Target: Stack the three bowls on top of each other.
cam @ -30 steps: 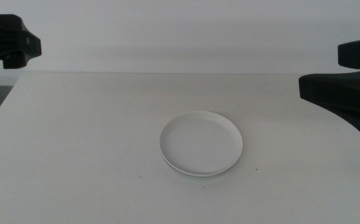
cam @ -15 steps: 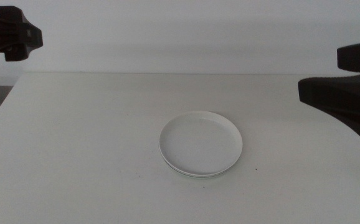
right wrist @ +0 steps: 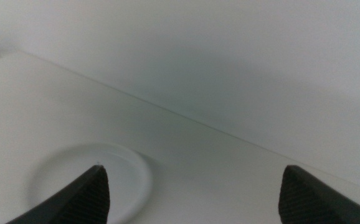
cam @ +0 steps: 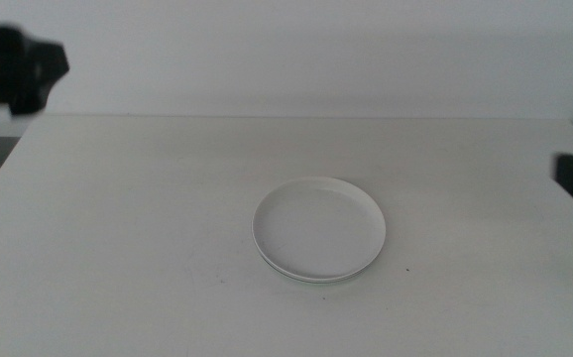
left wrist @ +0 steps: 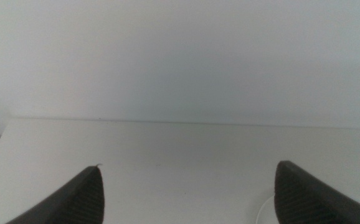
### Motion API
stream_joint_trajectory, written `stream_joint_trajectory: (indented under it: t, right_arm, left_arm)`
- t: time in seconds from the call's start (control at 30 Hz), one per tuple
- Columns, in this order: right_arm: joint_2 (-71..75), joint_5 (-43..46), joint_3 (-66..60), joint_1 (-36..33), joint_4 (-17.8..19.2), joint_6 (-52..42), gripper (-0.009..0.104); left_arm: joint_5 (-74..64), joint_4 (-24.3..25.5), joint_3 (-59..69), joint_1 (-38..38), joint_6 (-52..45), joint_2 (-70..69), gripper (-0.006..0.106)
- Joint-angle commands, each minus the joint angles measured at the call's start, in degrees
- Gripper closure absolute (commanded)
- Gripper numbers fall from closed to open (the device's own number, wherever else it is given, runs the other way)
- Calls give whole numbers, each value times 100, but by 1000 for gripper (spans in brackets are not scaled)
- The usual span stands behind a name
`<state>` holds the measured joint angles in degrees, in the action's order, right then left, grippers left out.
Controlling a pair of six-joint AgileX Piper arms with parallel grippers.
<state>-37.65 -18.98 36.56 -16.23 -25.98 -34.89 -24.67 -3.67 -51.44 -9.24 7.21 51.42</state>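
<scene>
The left claw (left wrist: 186, 196) hangs high over the white desk's (cam: 118, 248) far left corner, jaws spread wide and empty. At desk centre sits the stack of shallow round bowls (cam: 319, 230), white one on top. The right claw (right wrist: 192, 196), also wide and empty, hovers at the right edge.

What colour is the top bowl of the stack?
White: the top bowl shows best in the middle view, with only thin edges of others below it.

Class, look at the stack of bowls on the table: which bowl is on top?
The white bowl is on top; its whole inside shows. Beneath it only thin edges of other bowls peek out at the stack's near side, one with a faint green tint.
</scene>
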Motion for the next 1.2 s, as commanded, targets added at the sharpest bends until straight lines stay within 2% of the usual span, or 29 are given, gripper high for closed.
stream_joint_trajectory:
  t: [0.0, 0.13, 0.23, 0.3, 0.53, 0.67, 0.77, 0.97, 1.17]
  right_arm:
    - [324, 285, -445, 429, 352, -56, 2]
    - [1011, 342, -1277, 1285, 456, -56, 2]
    - [1574, 371, -1853, 1660, 705, -56, 2]
    - [1942, 386, -2226, 1765, 705, -56, 2]
    - [3200, 397, -3462, 1793, 634, -56, 2]
    - [3717, 397, -3656, 1793, 634, -56, 2]
    - [3765, 264, -3656, 1793, 633, -56, 2]
    - [3765, 481, -3656, 1793, 590, -56, 2]
    - [3765, 532, -3656, 1793, 351, -56, 2]
  left_arm:
    - [526, -150, 642, 9, 17, -510, 7]
    - [651, -77, 1686, 9, 17, -1422, 7]
    - [651, -80, 2354, 9, 17, -2174, 7]
    - [674, -62, 2819, 9, 17, -2599, 7]
    - [952, 28, 4335, 9, 17, -4259, 7]
    - [966, 28, 4808, 9, 17, -5088, 7]
    - [1104, 44, 5091, 9, 17, -5142, 7]
    - [944, 548, 5144, 9, 17, -5142, 7]
    - [984, 565, 5144, 9, 17, -5142, 7]
